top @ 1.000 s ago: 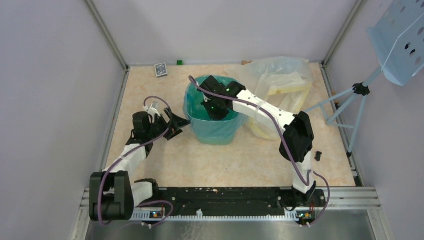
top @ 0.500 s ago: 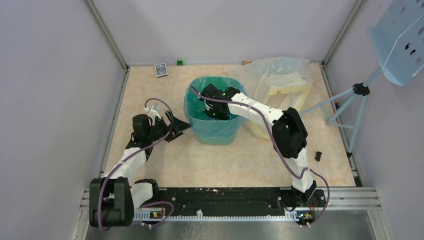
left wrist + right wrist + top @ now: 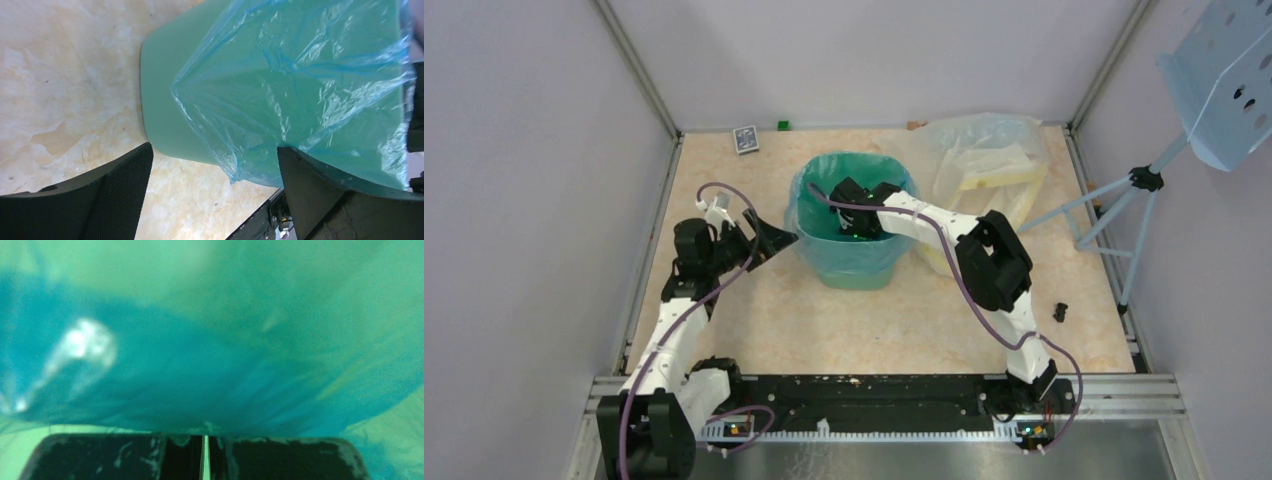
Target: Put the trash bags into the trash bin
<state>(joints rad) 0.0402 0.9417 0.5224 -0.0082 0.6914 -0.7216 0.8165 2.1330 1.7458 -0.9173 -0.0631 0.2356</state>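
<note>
the bin (image 3: 856, 280) stands upright near the middle of the bench (image 3: 874, 330). the blue bag (image 3: 824, 250) lines it, with its edge folded out over the rim and hanging down the outer walls.

the right hand (image 3: 852, 205) is down inside the bin, its arm reaching in over the right side of the rim. in the right wrist view the hand (image 3: 206, 450) is closed tight, finger against finger, its tips up against blue film (image 3: 200, 365). whether any film is pinched between them cannot be told.

the left hand (image 3: 774, 240) is raised, just beside the bin's left wall. it is opened wide and holds nothing. in the left wrist view (image 3: 215, 155) a loose corner of the bag (image 3: 300, 85) hangs over the bin's wall (image 3: 165, 100) in the gap ahead of its fingers, ungripped.

a clear bag (image 3: 984, 165) with yellow in it lies behind the bin to the right.
</note>
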